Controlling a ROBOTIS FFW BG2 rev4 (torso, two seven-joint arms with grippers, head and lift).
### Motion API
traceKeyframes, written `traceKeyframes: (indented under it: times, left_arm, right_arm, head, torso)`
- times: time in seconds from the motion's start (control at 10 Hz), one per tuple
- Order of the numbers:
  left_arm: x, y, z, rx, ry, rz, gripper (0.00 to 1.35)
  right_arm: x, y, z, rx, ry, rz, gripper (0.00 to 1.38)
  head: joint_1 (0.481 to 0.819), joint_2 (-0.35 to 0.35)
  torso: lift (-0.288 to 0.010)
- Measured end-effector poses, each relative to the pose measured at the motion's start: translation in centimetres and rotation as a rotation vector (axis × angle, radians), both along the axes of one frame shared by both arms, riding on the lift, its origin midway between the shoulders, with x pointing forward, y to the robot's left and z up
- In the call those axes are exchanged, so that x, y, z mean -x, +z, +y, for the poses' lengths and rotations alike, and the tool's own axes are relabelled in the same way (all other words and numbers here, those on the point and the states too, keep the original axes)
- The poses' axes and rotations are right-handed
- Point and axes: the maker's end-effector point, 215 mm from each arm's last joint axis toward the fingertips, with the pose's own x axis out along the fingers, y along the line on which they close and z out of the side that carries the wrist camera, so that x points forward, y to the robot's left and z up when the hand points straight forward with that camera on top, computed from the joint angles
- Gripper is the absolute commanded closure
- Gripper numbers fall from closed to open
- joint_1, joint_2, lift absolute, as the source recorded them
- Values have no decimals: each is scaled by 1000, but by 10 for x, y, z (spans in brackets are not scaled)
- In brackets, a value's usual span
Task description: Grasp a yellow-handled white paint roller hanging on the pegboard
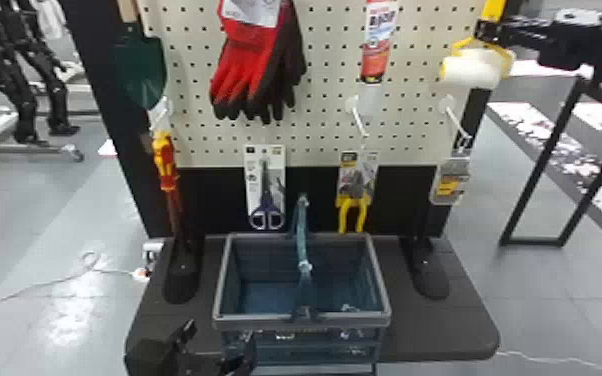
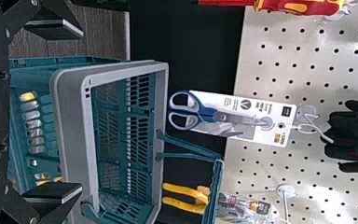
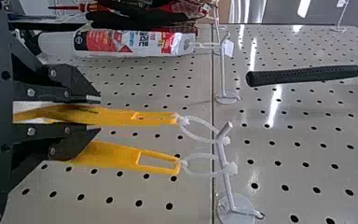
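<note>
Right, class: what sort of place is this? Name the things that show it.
Probably a mock hardware-shop display: gloves, packaged scissors and a paint roller hang on a pegboard, with a shopping basket on the table below.

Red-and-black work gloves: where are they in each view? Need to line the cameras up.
Head view: work gloves hang high on the pegboard, above the scissors.
Left wrist view: the gloves' black tips, just past the scissors' hook.
Right wrist view: gloves just beyond the sealant tube.
Shared landmark: the pegboard.
</note>
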Motion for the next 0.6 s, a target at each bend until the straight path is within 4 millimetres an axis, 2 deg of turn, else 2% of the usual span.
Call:
traceKeyframes:
  times: [0.2, 0.6]
  left_arm:
    - [0, 0, 0, 1, 0, -1, 151]
    - [0, 1, 0, 1, 0, -2, 153]
  right_arm:
    - [-1, 4, -1, -3, -6, -11, 1280]
    - [0, 0, 1, -12, -1, -4, 1280]
  head:
    - [549, 0]
    - [549, 0]
  torso:
    - [-100]
    - [-100]
